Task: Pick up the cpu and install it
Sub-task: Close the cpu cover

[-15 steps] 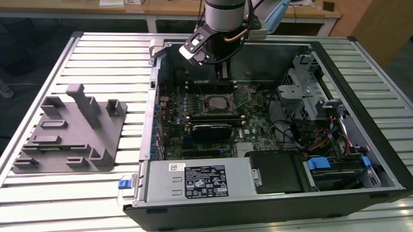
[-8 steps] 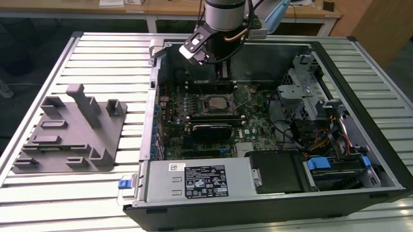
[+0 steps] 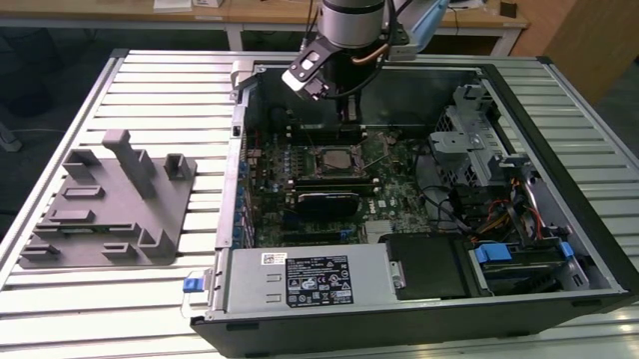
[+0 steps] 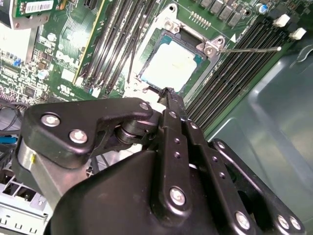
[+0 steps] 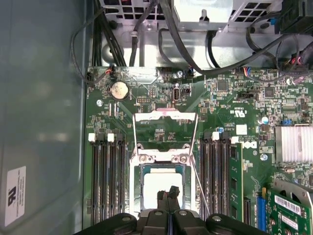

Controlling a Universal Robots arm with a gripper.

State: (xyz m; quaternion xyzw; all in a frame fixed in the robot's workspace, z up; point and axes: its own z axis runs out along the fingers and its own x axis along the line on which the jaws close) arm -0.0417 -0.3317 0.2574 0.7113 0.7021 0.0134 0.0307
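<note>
Slatted metal table [image 3: 150, 82], open computer case [image 3: 559, 97] on it, arm reaching inside. Pincer [image 5: 168, 193] pinched narrow, fingertips together, nothing between them, right over the cpu [image 5: 152, 188]; touching or not, I can't tell. That cpu lies flat in its socket on the motherboard [image 5: 230, 98]. Hold-down frame [image 5: 164, 116] stands flipped open, thin lever [image 4: 249, 49] unlatched. I'd say placing is done, locking not yet. Whatever follows wants a light, straight touch, no nudging the cpu.

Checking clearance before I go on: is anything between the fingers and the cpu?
Nothing visible. The cpu lies bare in the socket, with the metal retention frame swung open, clear of it. The gripper hangs above the cpu, fingers shut and empty.
</note>
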